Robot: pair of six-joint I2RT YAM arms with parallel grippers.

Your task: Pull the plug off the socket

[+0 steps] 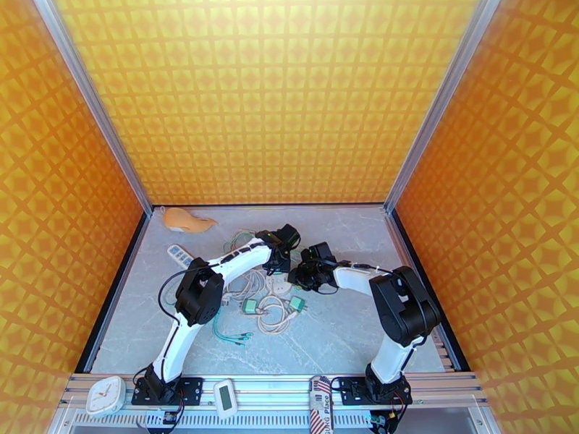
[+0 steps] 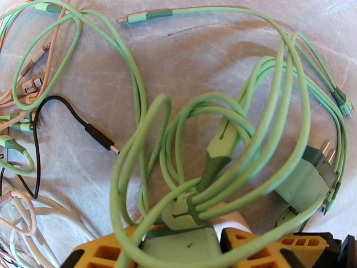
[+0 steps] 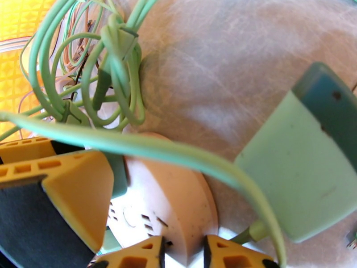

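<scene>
My left gripper [image 2: 189,253] is clamped narrowly on the green plug [image 2: 180,242], which sits in the white socket [image 3: 169,197]. My right gripper [image 3: 183,254] pinches the socket's end. I should pin the socket down and pull straight out, never sideways. Cables [image 2: 134,99] loop over the plug and may snag. A spare adapter [image 3: 294,170] lies beyond.
</scene>
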